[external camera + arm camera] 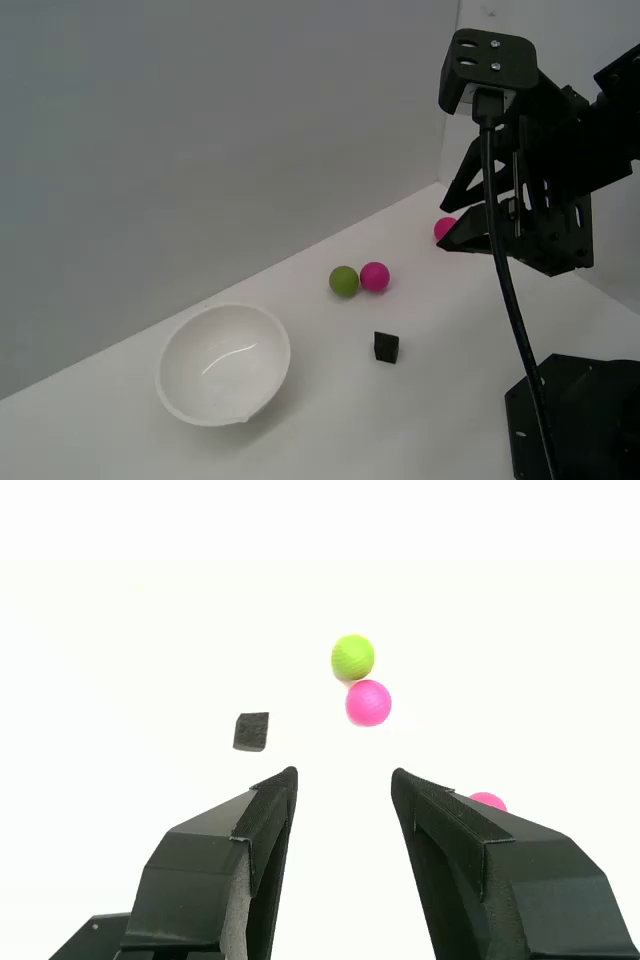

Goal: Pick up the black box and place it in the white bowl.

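Note:
The black box (386,347) is a tiny matte cube standing alone on the white table; the wrist view shows the box (251,731) ahead of the fingers, off to one side. The white bowl (224,364) sits empty toward the exterior view's left, out of the wrist view. My gripper (462,218) hangs in the air at the exterior view's right, well above and away from the cube. In the wrist view the gripper (343,776) is open, with nothing between its fingers (262,820).
A green ball (343,281) and a pink ball (375,276) touch each other just beyond the cube. A second pink ball (443,229) lies near the gripper, partly hidden by a finger. The black robot base (580,420) fills the exterior view's lower right. A grey wall backs the table.

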`<state>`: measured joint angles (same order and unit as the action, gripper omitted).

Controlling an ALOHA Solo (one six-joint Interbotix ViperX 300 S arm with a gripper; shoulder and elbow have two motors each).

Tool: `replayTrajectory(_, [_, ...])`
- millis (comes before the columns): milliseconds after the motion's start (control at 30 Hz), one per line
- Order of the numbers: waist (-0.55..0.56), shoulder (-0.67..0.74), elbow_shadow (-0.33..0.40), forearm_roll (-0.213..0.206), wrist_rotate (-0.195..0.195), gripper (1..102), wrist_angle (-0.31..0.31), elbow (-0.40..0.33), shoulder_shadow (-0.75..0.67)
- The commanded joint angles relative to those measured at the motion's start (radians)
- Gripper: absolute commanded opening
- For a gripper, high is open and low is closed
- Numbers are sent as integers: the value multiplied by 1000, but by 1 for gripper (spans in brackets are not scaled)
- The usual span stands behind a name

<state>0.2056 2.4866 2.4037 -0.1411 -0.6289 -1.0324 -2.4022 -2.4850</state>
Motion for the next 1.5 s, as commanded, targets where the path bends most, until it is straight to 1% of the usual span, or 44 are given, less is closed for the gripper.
replayTrajectory(0, [15, -9, -5, -6, -6, 50, 2, 3, 11])
replayTrajectory(200, [26, -38, 29, -6, -6, 51, 9, -35, 41])
replayTrajectory(333, [26, -58, 69, -6, -8, 51, 32, -71, 60])
replayTrajectory(433, [26, -64, 86, -5, -6, 51, 51, -87, 66])
replayTrajectory(567, [25, -80, 87, -6, -6, 53, 81, -87, 83])
replayTrajectory(700, [25, -107, 87, -5, -8, 61, 104, -92, 109])
replayTrajectory(867, [25, -150, 101, -5, -6, 61, 132, -104, 153])
replayTrajectory(967, [26, -172, 110, -14, -6, 61, 147, -110, 173])
replayTrajectory(1067, [41, -196, 118, -34, -6, 61, 184, -121, 198])
replayTrajectory(1233, [78, -265, 138, -43, -6, 61, 252, -140, 265])
replayTrajectory(1467, [114, -360, 153, -60, -6, 61, 318, -155, 364])
